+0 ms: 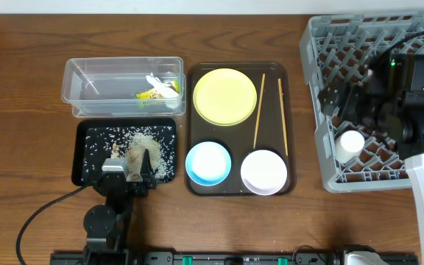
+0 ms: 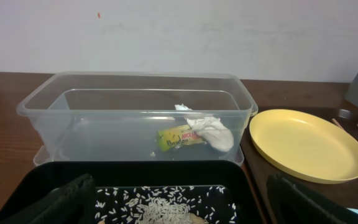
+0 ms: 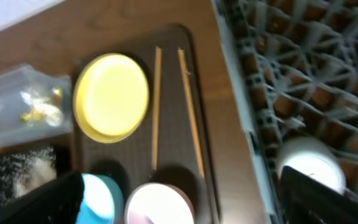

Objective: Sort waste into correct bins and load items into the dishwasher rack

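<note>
Wooden table [image 1: 20, 44], dark serving tray [image 1: 235, 133]
The tray lies mid-table; a black cable [image 1: 34, 215] curves across the wood.

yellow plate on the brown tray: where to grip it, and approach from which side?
Pinch the upturned rim of the yellow plate at its near edge, coming down from above. It lies flat, so only the lip offers a hold. A chopstick crowds its right edge, and the wall of the brown tray crowds its left and far edges. The near edge looks freest.
</note>
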Action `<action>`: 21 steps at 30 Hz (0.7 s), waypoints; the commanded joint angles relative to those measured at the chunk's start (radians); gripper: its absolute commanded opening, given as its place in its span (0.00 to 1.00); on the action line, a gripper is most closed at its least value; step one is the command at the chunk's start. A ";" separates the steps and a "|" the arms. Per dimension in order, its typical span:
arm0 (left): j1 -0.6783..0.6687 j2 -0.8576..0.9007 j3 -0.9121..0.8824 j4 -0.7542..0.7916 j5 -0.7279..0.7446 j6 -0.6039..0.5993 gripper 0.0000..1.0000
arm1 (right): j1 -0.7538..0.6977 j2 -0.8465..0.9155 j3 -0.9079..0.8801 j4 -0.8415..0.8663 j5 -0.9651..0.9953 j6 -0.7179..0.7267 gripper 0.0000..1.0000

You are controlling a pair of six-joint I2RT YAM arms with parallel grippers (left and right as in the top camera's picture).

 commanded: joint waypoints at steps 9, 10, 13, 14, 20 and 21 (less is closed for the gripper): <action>0.004 -0.007 -0.028 -0.012 0.009 0.006 0.90 | 0.351 0.017 -0.262 -0.061 0.011 0.054 0.66; 0.004 -0.007 -0.028 -0.012 0.009 0.006 0.90 | 0.377 0.017 -0.302 -0.044 0.038 0.080 0.66; 0.004 -0.007 -0.028 -0.012 0.009 0.006 0.90 | 0.424 0.017 -0.424 0.040 0.094 0.142 0.64; 0.004 -0.007 -0.028 -0.012 0.009 0.006 0.90 | 0.426 0.017 -0.454 0.071 0.102 0.143 0.62; 0.004 -0.007 -0.028 -0.012 0.009 0.006 0.90 | 0.426 0.021 -0.628 0.234 0.195 0.193 0.55; 0.004 -0.007 -0.028 -0.012 0.009 0.006 0.90 | 0.426 0.024 -0.657 0.269 0.196 0.193 0.52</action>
